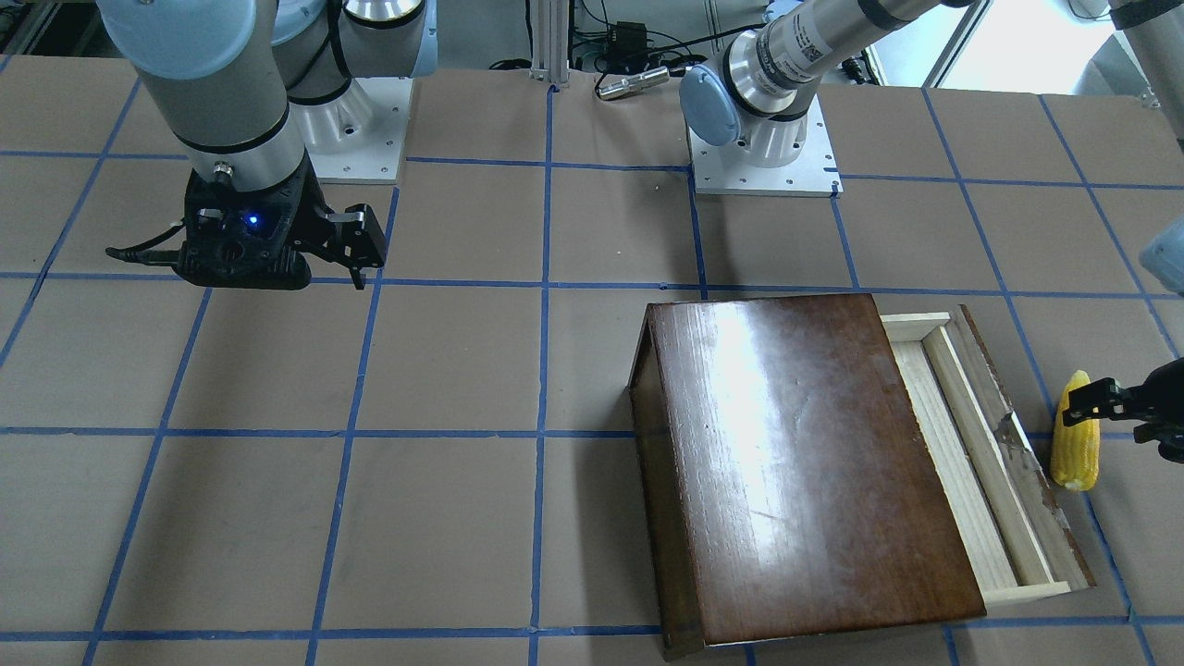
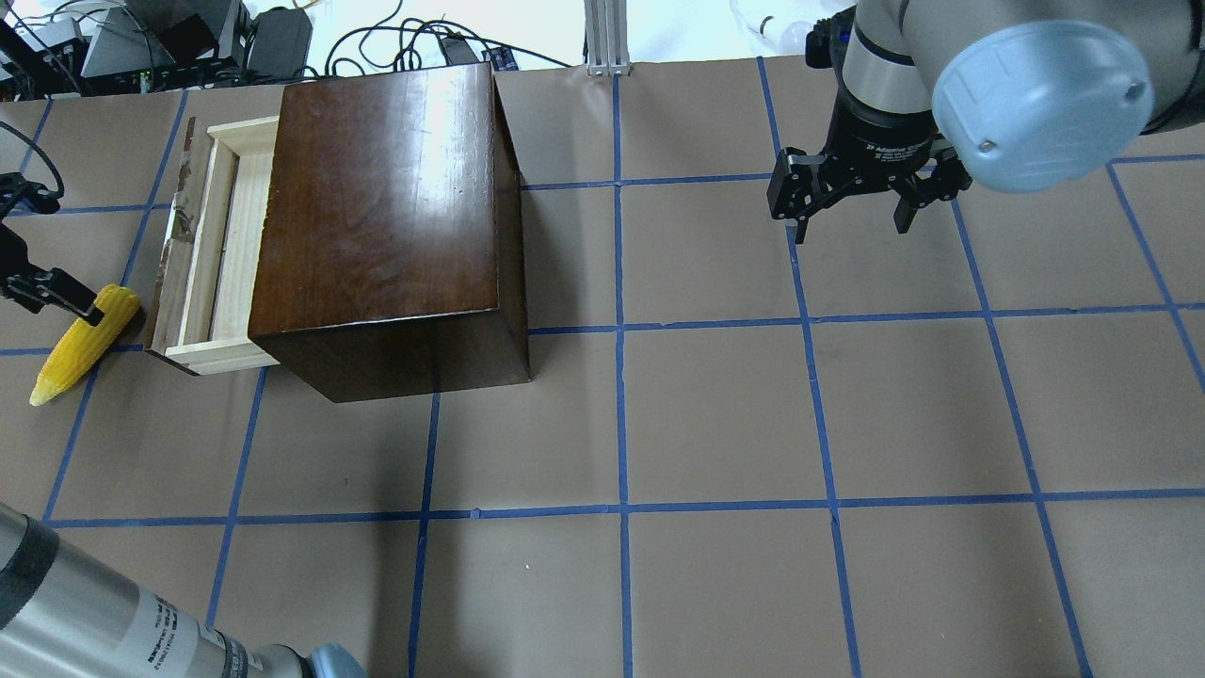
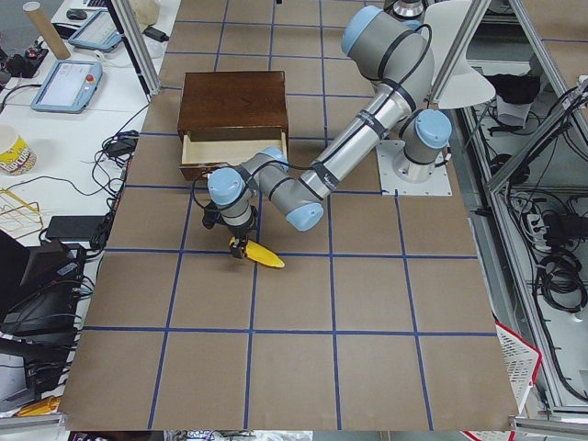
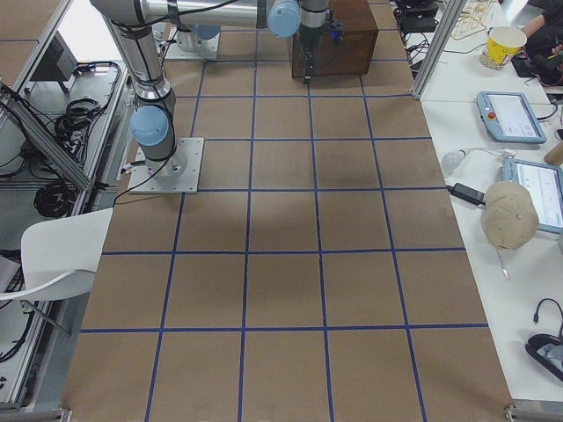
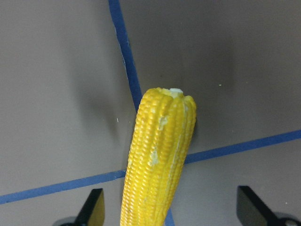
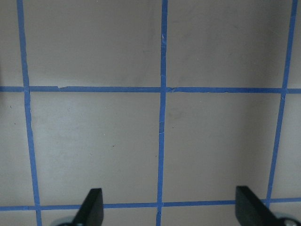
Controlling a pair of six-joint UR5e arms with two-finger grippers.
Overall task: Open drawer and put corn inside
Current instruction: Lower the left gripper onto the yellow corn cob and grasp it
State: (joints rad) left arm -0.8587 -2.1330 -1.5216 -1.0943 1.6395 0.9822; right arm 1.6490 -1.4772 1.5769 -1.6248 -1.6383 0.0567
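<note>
Presently, corn point(image 2: 80, 344): lies on the table point(image 2: 715, 405), outside the drawer and just beside its dark front panel, with the pointed tip toward the robot.
Left gripper point(image 5: 171, 212): fingers spread and hovering above the cob, not pinching it.
Drawer point(image 2: 221, 245): pulled partway out of the dark box point(image 2: 377, 198), pale tray floor showing.
Right gripper point(image 2: 850, 221): fingers spread, hovering over taped table, well apart from box and corn.
</note>
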